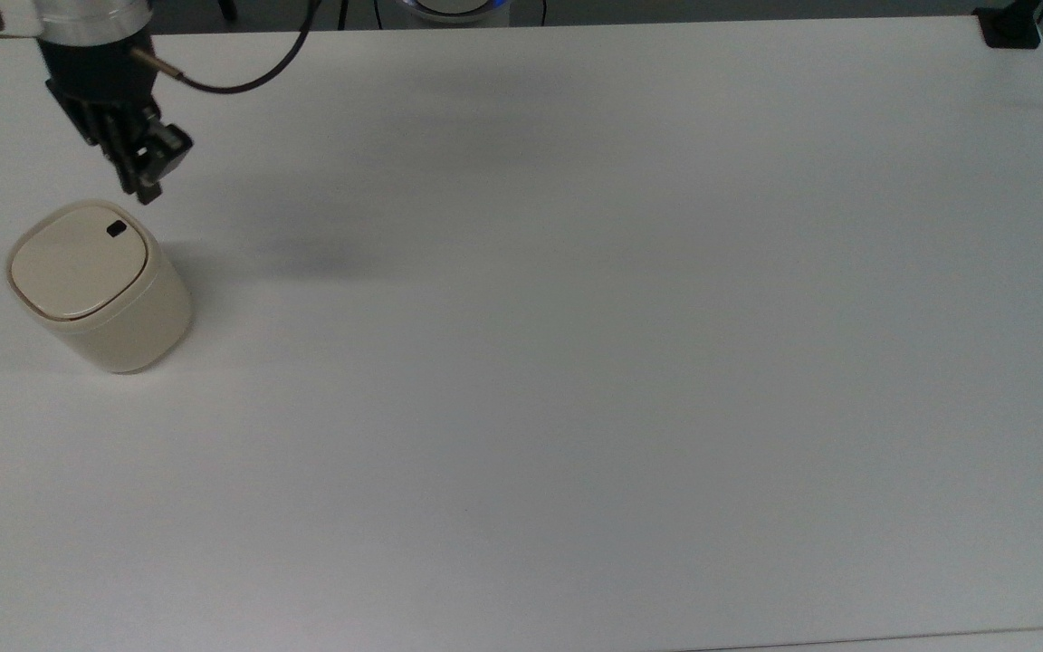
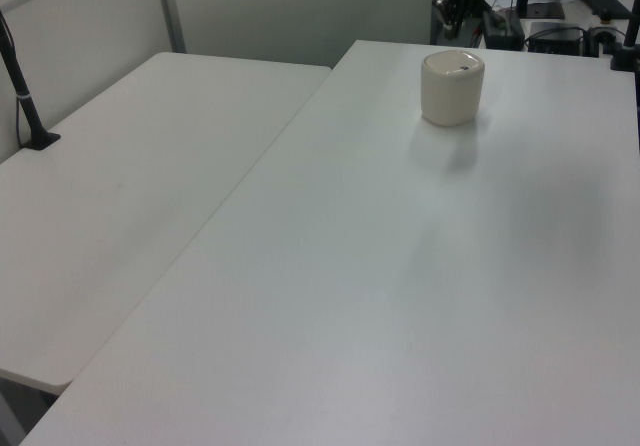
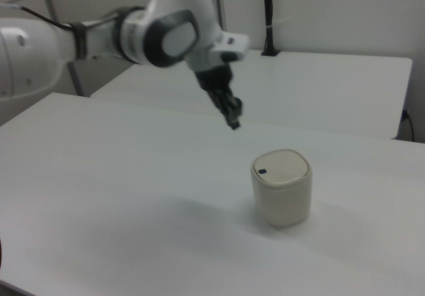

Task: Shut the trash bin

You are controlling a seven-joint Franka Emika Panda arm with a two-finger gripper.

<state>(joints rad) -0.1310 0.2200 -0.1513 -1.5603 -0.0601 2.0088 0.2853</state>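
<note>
- The trash bin [image 1: 100,290] stands upright on the white table [image 1: 576,362], far over at the top view's left edge, a cream rounded-square tub.
- Lid [image 1: 78,261] is down flat, seated flush with the rim all the way round, so the bin is shut.
- There's the small black button [image 1: 115,229], sitting on the lid near its far corner in the top view; in the right view it shows at the lid's near-left edge [image 3: 263,172].
- In the left view the bin [image 2: 452,88] sits toward the far end of the table, its shadow falling on the tabletop in front of it.
- And the gripper [image 1: 148,190] is clear of the bin, up in the air, nothing touching the lid. In the top view its tip hangs just past the button corner, toward the table's far edge.
- The right view has the gripper [image 3: 234,122] above and to the left of the bin, pointing down at a slant.
- Fingers look pressed close together with nothing between them; the gripper carries nothing.
- A black cable [image 1: 241,83] loops off the wrist in the top view.
- A second white table [image 2: 130,186] butts up on the left view's left, with a black post [image 2: 22,86] clamped near its edge.
</note>
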